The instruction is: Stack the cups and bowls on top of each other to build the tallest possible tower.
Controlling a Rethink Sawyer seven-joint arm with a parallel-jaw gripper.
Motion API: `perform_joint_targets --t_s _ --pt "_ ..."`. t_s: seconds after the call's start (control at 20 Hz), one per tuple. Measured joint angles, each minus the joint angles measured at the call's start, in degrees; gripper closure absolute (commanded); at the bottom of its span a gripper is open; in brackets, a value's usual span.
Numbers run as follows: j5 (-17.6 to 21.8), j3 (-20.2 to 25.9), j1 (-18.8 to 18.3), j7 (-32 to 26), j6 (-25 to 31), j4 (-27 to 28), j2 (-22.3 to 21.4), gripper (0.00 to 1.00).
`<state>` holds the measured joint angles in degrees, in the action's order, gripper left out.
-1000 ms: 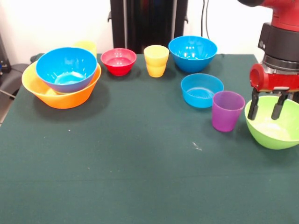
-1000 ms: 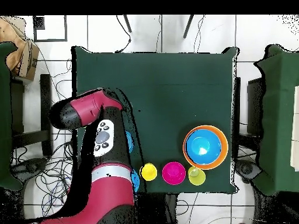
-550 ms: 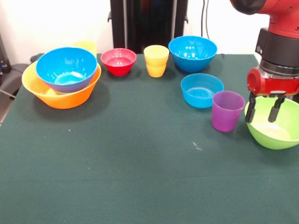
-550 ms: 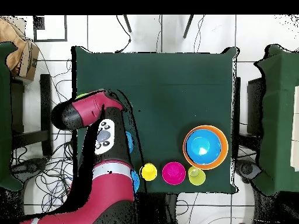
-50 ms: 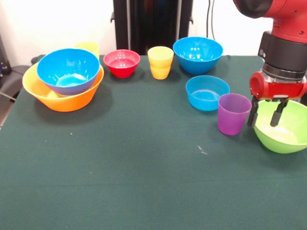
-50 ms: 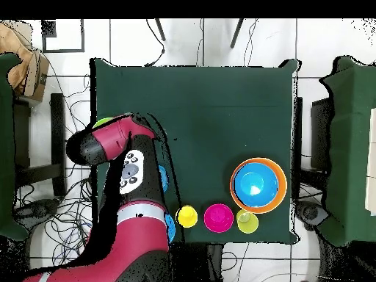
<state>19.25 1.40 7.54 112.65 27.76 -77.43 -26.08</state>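
Bowls and cups are spread over the green bench (image 5: 144,182). At the front view's left, a large blue bowl (image 5: 68,71) sits nested in the huge orange-yellow bowl (image 5: 60,96), the pair forming a low tower, and the rim of a yellow cup (image 5: 88,47) shows just behind them. Along the back row stand the small red bowl (image 5: 122,63), a second yellow cup (image 5: 160,62) and another large blue bowl (image 5: 197,54). Nearer the front, the shallow blue bowl (image 5: 207,92) lies just beside the purple cup (image 5: 233,113), which stands upright. At the right edge rests the lime green bowl (image 5: 284,126), partly cut off by the frame. The red and black arm comes down over it, and the hand (image 5: 264,111) hangs with its two dark fingers spread apart, one finger between the purple cup and the green bowl's near rim, the other over the bowl's inside; it grips nothing. From overhead the arm (image 6: 121,183) covers most of that side of the bench, with only a sliver of the green bowl showing beside it, while the nested orange-yellow and blue bowls, red bowl and two yellow cups show clearly.
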Motion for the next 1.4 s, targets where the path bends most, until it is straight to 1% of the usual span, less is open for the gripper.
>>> perform_joint_targets --t_s 0.35,0.9,1.4 --pt "0.8 0.0 0.0 0.0 0.0 0.0 0.6 0.00" --pt "0.8 -0.5 0.4 0.0 0.0 2.1 2.9 0.00" --pt "0.9 -1.1 1.1 0.0 0.0 3.3 4.0 0.00"
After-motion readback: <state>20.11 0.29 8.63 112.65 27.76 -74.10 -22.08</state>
